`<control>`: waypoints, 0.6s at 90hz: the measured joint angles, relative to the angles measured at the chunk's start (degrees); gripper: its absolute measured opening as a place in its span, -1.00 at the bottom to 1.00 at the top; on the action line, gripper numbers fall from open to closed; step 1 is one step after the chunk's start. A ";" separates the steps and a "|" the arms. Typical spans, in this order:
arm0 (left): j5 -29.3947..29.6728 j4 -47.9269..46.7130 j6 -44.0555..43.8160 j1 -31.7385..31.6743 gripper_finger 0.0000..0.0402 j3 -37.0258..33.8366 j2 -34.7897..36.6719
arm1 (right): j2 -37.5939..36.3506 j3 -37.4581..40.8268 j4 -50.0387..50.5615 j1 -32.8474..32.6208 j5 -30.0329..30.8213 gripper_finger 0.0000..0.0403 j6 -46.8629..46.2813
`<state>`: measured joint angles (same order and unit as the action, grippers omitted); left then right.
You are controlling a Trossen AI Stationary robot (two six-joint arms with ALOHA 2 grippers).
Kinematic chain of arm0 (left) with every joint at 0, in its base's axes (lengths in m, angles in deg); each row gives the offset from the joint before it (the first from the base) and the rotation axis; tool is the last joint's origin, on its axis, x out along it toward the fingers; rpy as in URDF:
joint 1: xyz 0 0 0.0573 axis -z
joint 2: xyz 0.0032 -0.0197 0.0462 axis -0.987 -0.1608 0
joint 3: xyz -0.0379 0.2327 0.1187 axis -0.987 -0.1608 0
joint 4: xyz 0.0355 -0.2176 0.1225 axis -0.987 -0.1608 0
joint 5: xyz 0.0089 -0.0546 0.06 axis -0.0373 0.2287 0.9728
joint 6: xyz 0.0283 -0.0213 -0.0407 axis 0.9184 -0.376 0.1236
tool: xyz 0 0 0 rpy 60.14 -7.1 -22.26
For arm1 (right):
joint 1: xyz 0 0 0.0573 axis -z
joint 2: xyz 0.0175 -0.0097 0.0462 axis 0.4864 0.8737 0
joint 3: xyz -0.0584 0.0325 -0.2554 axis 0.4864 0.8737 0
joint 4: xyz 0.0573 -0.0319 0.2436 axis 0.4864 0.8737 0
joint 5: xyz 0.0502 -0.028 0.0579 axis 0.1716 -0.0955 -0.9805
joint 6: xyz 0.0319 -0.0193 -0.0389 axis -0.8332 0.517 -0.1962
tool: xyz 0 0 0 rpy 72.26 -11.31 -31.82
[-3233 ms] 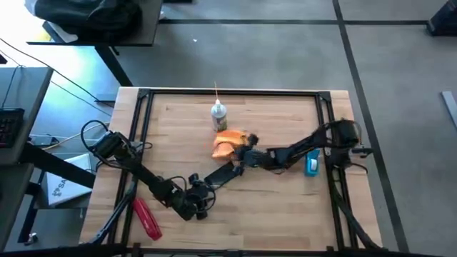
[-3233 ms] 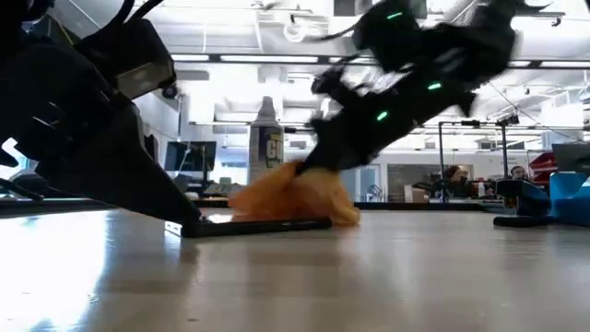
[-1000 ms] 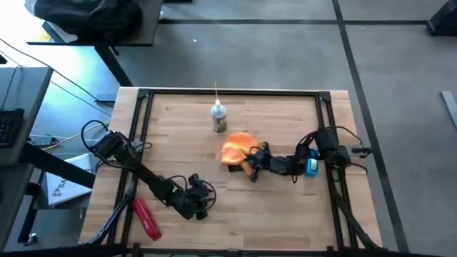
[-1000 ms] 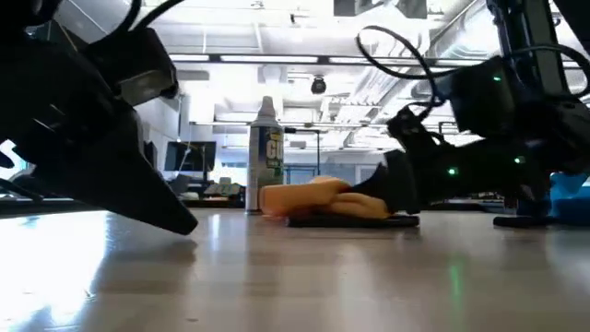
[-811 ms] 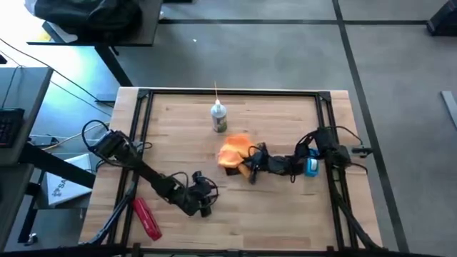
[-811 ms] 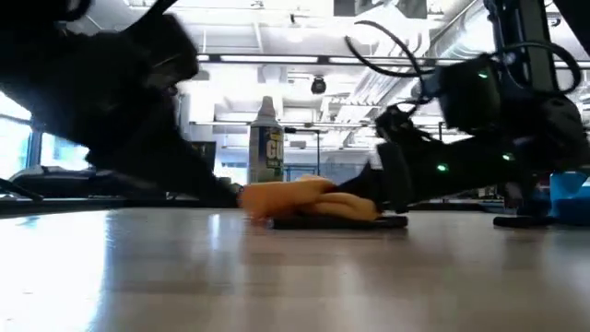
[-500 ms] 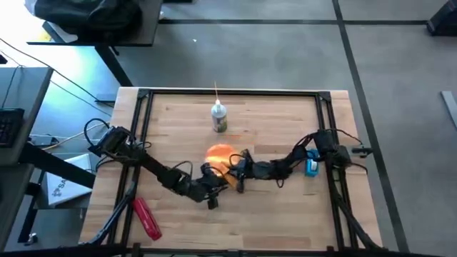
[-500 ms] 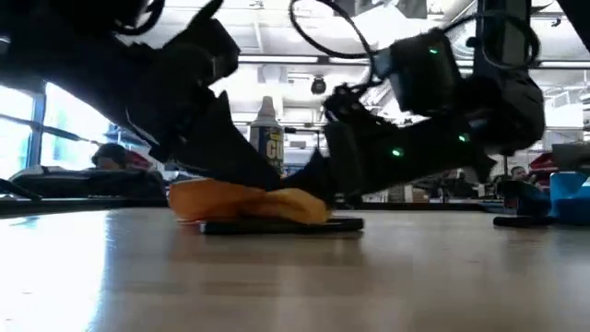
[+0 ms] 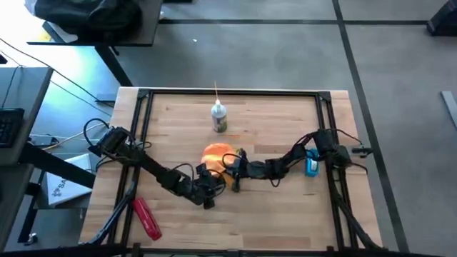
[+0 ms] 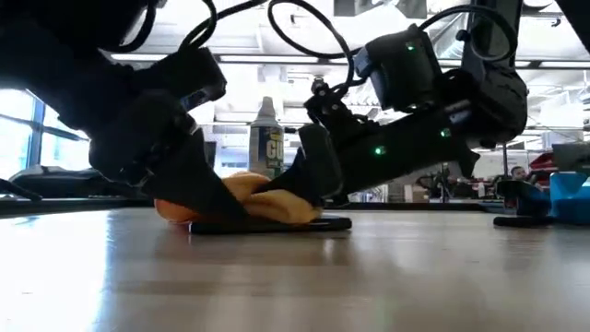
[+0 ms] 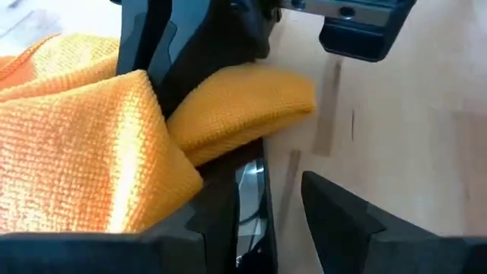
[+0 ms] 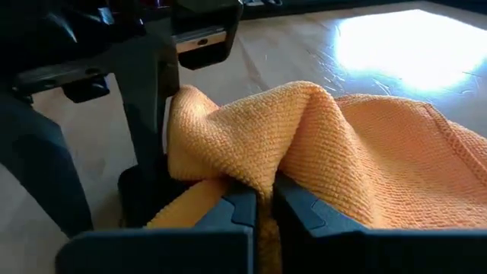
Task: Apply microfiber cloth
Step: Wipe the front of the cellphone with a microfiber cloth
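1. High view showed the microfiber cloth (image 9: 217, 155) bunched near the middle of the surface (image 9: 285, 207), lying over the black phone (image 10: 277, 224), with the white spray bottle (image 9: 218, 116) standing just behind it.
2. The right gripper (image 12: 259, 209) had its fingers closed down to a sliver on a fold of the cloth, as the right wrist view made plain.
3. The left gripper (image 11: 281, 217) sat at the phone's near end beside the cloth; its fingers stood apart, one over the phone's edge and one on bare wood, gripping nothing that could be seen.
4. The step in hand appeared to be wiping: the cloth was being drawn across the phone while the left arm steadied it.
5. The next move likely called for keeping the cloth pressed flat and stroking along the screen, with the left fingers bracing the phone so it did not slide.
6. Compared with half a second earlier, the cloth and right gripper had shifted slightly toward the left arm, and the left gripper had closed in on the phone; three seconds earlier it had waited well apart near the front edge.
7. The red tool (image 9: 146, 217) lay unmoved at the front left.
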<state>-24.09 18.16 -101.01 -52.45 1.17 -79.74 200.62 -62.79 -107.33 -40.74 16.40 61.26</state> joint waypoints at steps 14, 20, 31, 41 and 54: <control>-0.80 -0.76 -0.67 0.16 -0.34 -0.02 0.07 | -0.08 0.85 -0.39 0.01 0.02 -1.00 0.35; -0.73 -1.90 -1.79 0.45 -0.34 0.00 0.11 | -0.21 1.94 -0.88 0.00 0.60 -1.00 0.38; -0.34 -2.88 -3.22 1.15 -0.34 0.04 0.13 | -0.94 4.88 -1.85 -0.04 1.87 -1.00 0.39; 0.06 -3.16 -3.39 1.62 -0.34 0.02 0.13 | -3.60 8.69 -1.66 -0.02 2.11 -1.00 0.42; 0.33 -3.26 -3.49 1.73 -0.34 -0.02 0.13 | -9.04 15.31 -0.79 -0.02 3.87 -1.00 1.61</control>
<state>-23.77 14.90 -104.50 -50.73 1.15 -79.60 191.58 -47.48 -108.12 -40.76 20.27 62.88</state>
